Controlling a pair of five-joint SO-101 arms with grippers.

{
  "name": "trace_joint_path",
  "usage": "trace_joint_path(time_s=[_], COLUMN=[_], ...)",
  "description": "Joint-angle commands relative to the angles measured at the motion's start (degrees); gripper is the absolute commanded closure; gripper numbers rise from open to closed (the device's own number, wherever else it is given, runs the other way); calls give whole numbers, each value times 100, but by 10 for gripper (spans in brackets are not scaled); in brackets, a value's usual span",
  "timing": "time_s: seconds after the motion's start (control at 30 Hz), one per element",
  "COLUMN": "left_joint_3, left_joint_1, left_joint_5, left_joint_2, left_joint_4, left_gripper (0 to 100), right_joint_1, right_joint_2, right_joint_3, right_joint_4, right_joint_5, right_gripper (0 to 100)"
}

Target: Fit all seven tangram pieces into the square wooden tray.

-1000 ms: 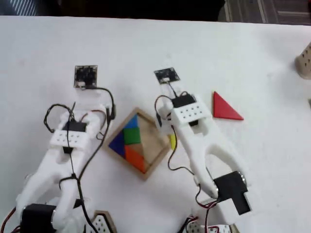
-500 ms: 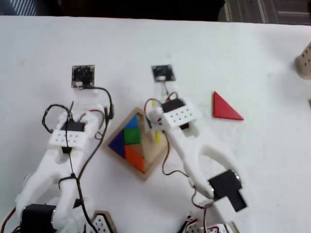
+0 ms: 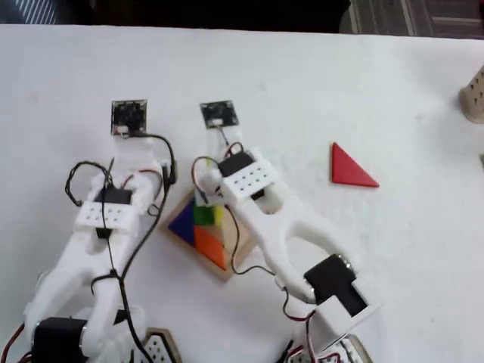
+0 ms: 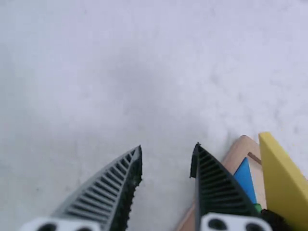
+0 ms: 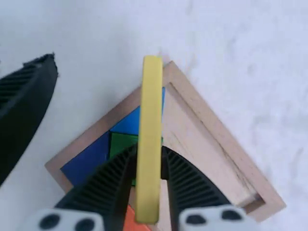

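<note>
Tray point(image 3: 219, 267) part-hidden: right end effector point(image 5: 148, 149) clamps yellow piece point(image 5: 149, 110).

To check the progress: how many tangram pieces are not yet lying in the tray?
2. The yellow piece stands on edge between the right arm's fingers, above the wooden tray; the red triangle lies on the table, apart from it.

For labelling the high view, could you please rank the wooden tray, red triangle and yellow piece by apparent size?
wooden tray
red triangle
yellow piece, a mere sliver held by the right gripper, partly hidden, so unsure
</note>
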Motion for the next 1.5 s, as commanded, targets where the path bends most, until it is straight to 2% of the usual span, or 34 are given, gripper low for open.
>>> trace_joint_path(time_s=[0.0, 0.23, 0.43, 0.53, 0.73, 1.03, 1.1, 1.23, 1.47], left_joint_3=[-413, -413, -413, -413, -404, -396, -396, -396, -396], left_joint_1=[-66, -66, -66, -66, -66, -66, -66, -66, -66], left_joint_5=[-26, -26, -35, -35, -44, -53, -53, -53, -53], left_joint_2=[-13, -13, -13, -13, -13, -13, -13, -13, -13], left_joint_4=[-167, -167, -167, -167, -167, -167, -167, -167, -167], left_gripper=[820, 820, 820, 820, 820, 820, 820, 820, 820], right_joint_1=[-180, -286, -391, -356, -66, 462, 655, 1042, 1209], right_joint_2=[-57, 462, 295, 75, -462, -927, -884, -690, -567], right_joint_3=[-290, -334, -325, -325, -316, -290, -281, -325, -308], right_joint_4=[-66, -303, -127, 31, 303, 637, 637, 585, 549], right_joint_5=[-79, -79, -35, -18, 431, 466, 466, 466, 475], right_gripper=[978, 971, 774, 725, 748, 754, 796, 975, 962])
